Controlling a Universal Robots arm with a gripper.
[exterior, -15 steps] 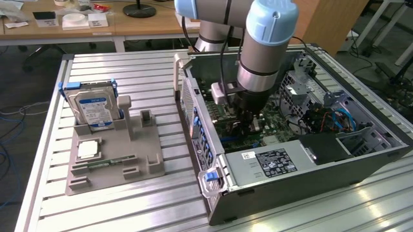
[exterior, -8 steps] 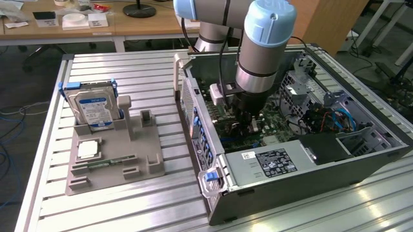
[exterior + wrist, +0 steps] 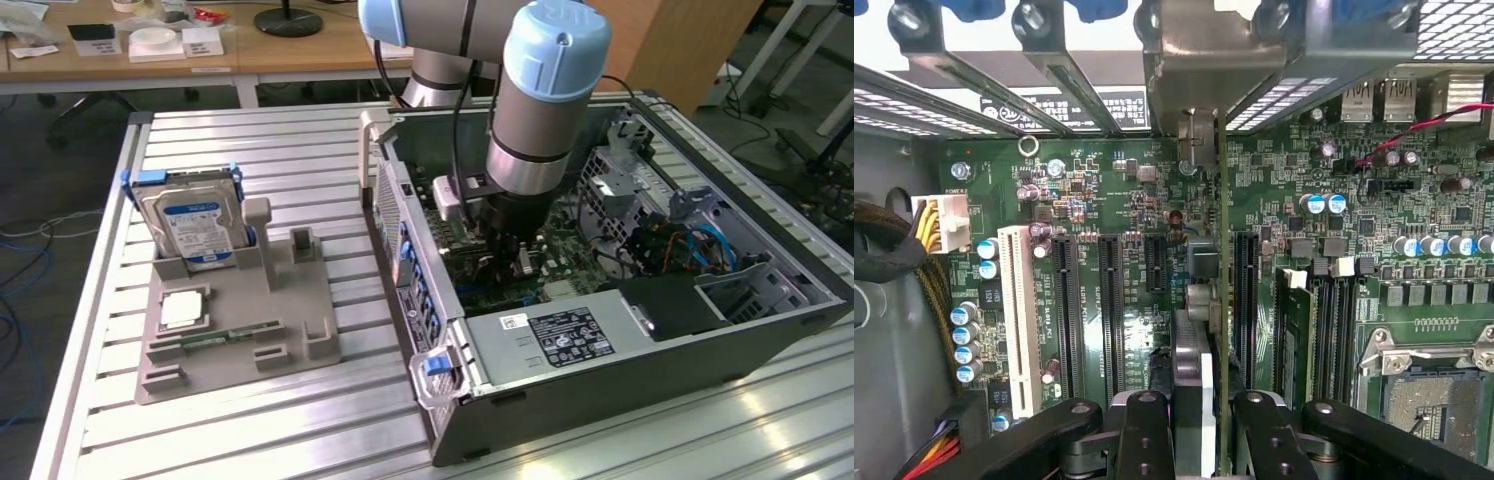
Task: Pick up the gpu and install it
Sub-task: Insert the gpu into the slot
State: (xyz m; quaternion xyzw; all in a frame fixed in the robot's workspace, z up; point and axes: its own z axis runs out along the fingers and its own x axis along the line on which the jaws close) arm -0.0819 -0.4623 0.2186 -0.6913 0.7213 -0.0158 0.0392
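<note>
The arm reaches straight down into the open computer case (image 3: 601, 290), forearm close to vertical, wrist pointing at the motherboard (image 3: 1104, 190). The hand (image 3: 1204, 420) is clenched on the gpu (image 3: 1199, 300): in the wrist view its two dark fingers (image 3: 1144, 430) press in from either side of the card, which is seen edge-on, a thin blade running directly away from the hand toward the board.

So the card sits right below the hand, pinched between the fingers, its long axis lying along the same line as the black expansion slots (image 3: 1066, 310) on the board. Its metal end bracket (image 3: 1194, 60) points at the rear wall of the case, where the slot covers are. The card's lower edge hangs in the lane between two slots; I cannot tell whether it has met a connector or is just above one.

In the exterior view the hand (image 3: 511, 262) is sunk among the components at mid-case. Over on the exterior view's left, the grey fixture tray (image 3: 300, 330) on the surface carries the hard drive (image 3: 194, 225) standing upright and the memory stick (image 3: 227, 337) lying flat, both well apart from the arm.
</note>
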